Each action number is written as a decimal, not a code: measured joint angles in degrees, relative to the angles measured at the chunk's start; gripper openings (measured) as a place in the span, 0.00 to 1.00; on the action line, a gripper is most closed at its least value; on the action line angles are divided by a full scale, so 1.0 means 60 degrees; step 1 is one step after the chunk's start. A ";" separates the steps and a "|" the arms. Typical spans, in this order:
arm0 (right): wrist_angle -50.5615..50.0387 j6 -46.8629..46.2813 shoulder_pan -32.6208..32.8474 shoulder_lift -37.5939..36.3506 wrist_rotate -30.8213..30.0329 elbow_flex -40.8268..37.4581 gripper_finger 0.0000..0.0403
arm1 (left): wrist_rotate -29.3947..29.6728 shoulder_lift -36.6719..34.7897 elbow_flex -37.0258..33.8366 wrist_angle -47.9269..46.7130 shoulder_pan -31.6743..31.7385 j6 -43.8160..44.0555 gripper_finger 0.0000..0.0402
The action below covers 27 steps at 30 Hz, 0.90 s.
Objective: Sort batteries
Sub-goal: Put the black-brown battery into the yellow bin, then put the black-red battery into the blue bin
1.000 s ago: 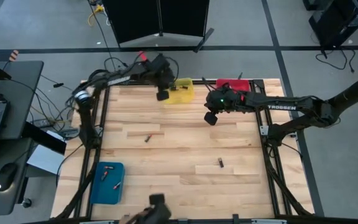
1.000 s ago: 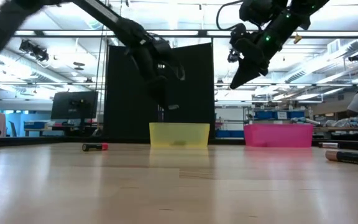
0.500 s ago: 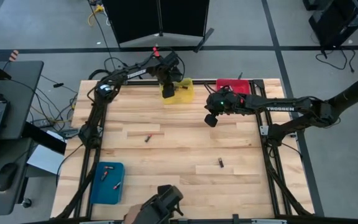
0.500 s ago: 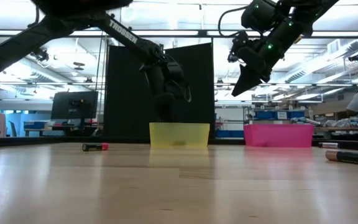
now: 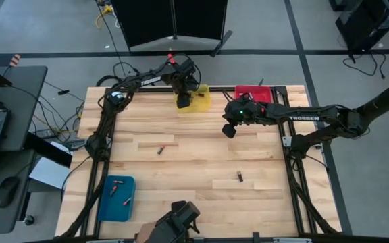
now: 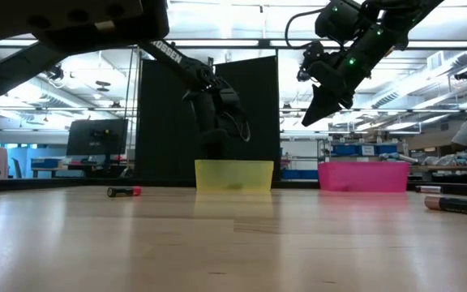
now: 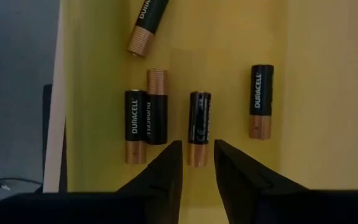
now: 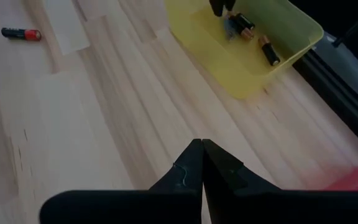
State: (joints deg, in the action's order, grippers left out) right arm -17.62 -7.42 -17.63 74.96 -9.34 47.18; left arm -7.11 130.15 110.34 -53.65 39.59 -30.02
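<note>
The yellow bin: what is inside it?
The yellow bin holds five batteries, black with copper ends, lying flat under the left tool. Its fingers hide part of the floor.

Black-and-copper batteries (image 7: 199, 127), yellow bin (image 5: 198, 100), red bin (image 5: 255, 92), blue bin (image 5: 105, 202), pale wood table (image 5: 194, 155)

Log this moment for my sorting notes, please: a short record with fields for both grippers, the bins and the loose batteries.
left gripper: open, over the yellow bin, a black and copper battery lying just past its fingertips
right gripper: shut, empty, raised above the table near the red bin
yellow bin contents: five batteries in the left wrist view
blue bin: near left corner, holds small items
loose batteries: red-tipped battery left of centre, dark battery nearer the front
</note>
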 joint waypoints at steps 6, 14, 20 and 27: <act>0.0003 0.0142 0.0000 0.0000 0.0004 0.0000 0.04 | 0.0079 0.0000 0.0015 0.0059 -0.0011 0.0320 0.26; 0.0124 0.0427 0.0000 0.0000 0.0006 0.0000 0.04 | 0.1751 -0.0001 0.0803 0.0010 -0.0261 0.0641 0.25; 0.0218 0.0643 0.0000 0.0000 0.0007 0.0000 0.03 | 0.1024 -0.0004 0.1381 -0.0664 -0.0299 0.1013 0.25; 0.0218 0.0771 0.0000 0.0000 0.0011 0.0000 0.04 | 0.0651 -0.0680 0.1388 -0.1814 -0.0668 0.1141 0.12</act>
State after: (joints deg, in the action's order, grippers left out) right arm -16.32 -2.79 -17.63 74.96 -9.28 47.18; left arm -3.20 126.07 118.67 -64.53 35.59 -23.17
